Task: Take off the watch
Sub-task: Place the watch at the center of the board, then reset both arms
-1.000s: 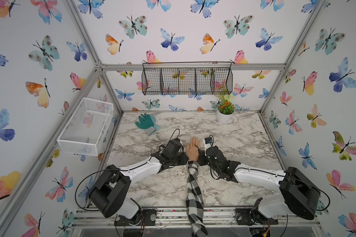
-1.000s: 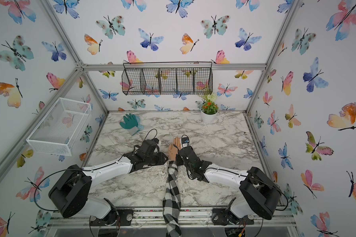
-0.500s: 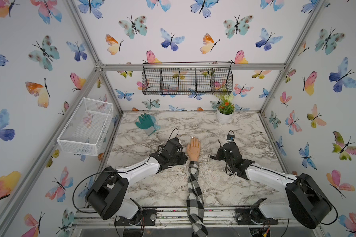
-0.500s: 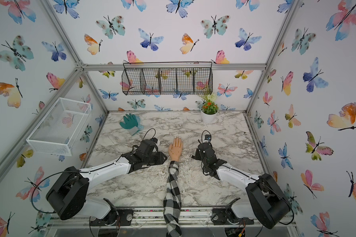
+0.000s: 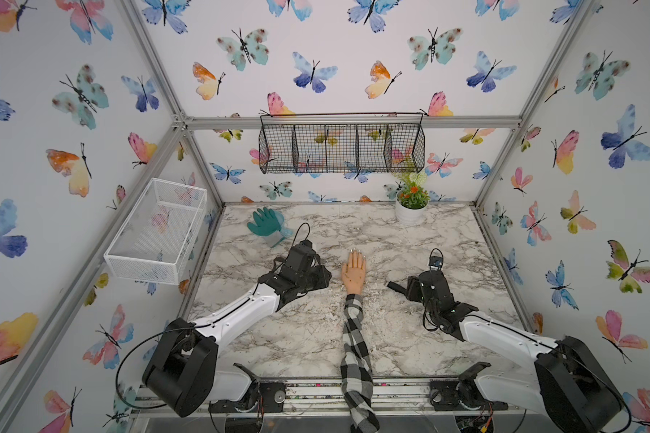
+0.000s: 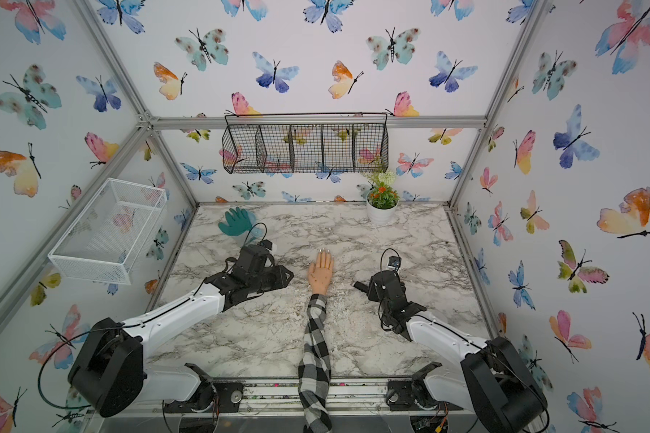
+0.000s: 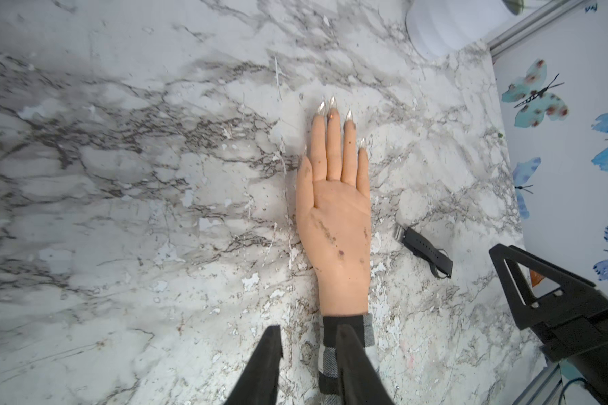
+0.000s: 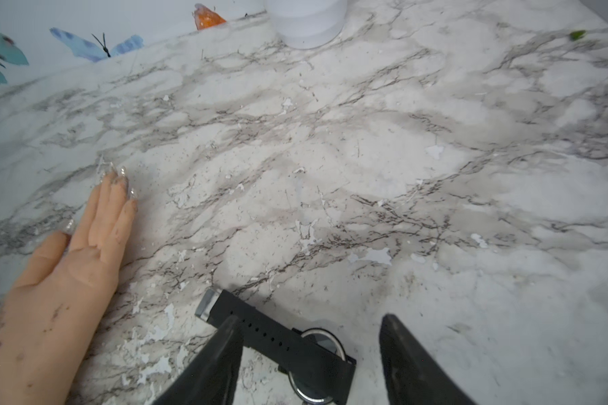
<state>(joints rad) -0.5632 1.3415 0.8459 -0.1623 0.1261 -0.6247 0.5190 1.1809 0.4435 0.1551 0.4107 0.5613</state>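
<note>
Watch [image 8: 281, 343] is off the mannequin hand [image 7: 334, 217] and lies flat on the marble surface [image 8: 365, 157], strap lying across the case and covering the dial. It sits just beside the hand on the little-finger side, not touching it. The wrist shows bare skin down to the checked sleeve [image 5: 355, 337].

Right claw [image 8: 309, 319]: jaws stand wide apart directly over the watch and grip nothing. In the right wrist view one finger crosses in front of the strap near its buckle end; I cannot tell whether it touches.

Left claw [image 7: 309, 329]: jaws parted by a narrow gap, nothing between them that I can confirm as held. It sits low beside the hand, and in its wrist view it lines up with the sleeve cuff.

Assessment: removal is done in substance, and the step in hand is a clean release and withdrawal.

Recommendations:
- I would keep the right jaws wide and lift straight up before any sideways travel, so the finger over the strap cannot drag or flip the watch.
- I would draw the left claw back along its own approach line, clear of the cuff, so that the sleeve and hand are not shifted.
</note>
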